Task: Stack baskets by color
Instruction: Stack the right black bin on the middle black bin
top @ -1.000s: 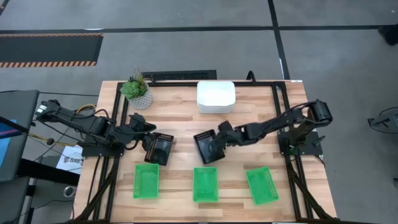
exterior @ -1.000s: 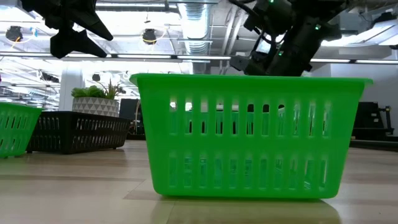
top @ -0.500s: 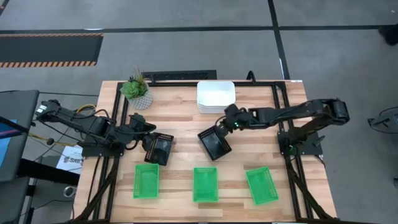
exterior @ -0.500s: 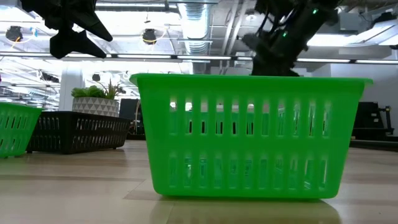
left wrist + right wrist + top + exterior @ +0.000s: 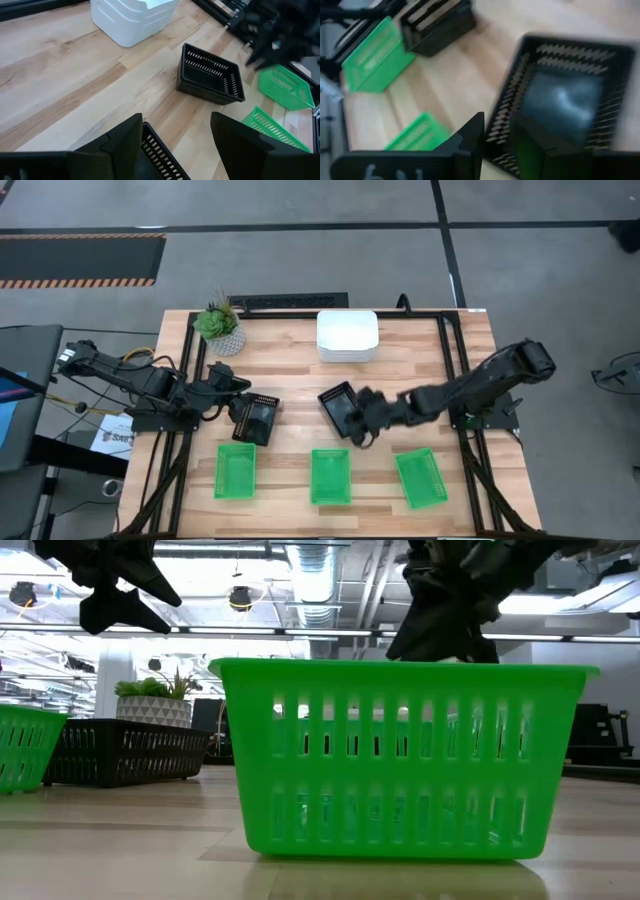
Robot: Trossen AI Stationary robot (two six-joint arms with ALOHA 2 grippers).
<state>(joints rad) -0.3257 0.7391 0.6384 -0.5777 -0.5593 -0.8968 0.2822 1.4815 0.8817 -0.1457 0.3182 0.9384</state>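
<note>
On the wooden counter (image 5: 290,370) the white baskets (image 5: 347,335) sit in one stack at the far edge, near the middle, with a potted plant (image 5: 221,326) to their left at the far left corner. Three green baskets lie apart in a row along the near edge: the left green basket (image 5: 235,471), the middle green basket (image 5: 330,476) and the right green basket (image 5: 420,478).

The right claw (image 5: 362,420) reaches in from the right and sits at the near right corner of a single black basket (image 5: 338,408), which lies mid-counter, turned at an angle to the counter edges. In the right wrist view one finger (image 5: 470,135) is outside the mesh wall and the other is inside the basket, so the claw straddles that wall; the picture is blurred and I cannot tell whether the fingers actually pinch it or how wide the gap is.

The left claw (image 5: 243,413) rests to the left, right over the black basket on the left (image 5: 258,420). In the left wrist view its fingers (image 5: 125,140) are spread apart on either side of a mesh rim, holding nothing.

In the low view the middle green basket fills the foreground, with black mesh and the plant behind on the left.
</note>
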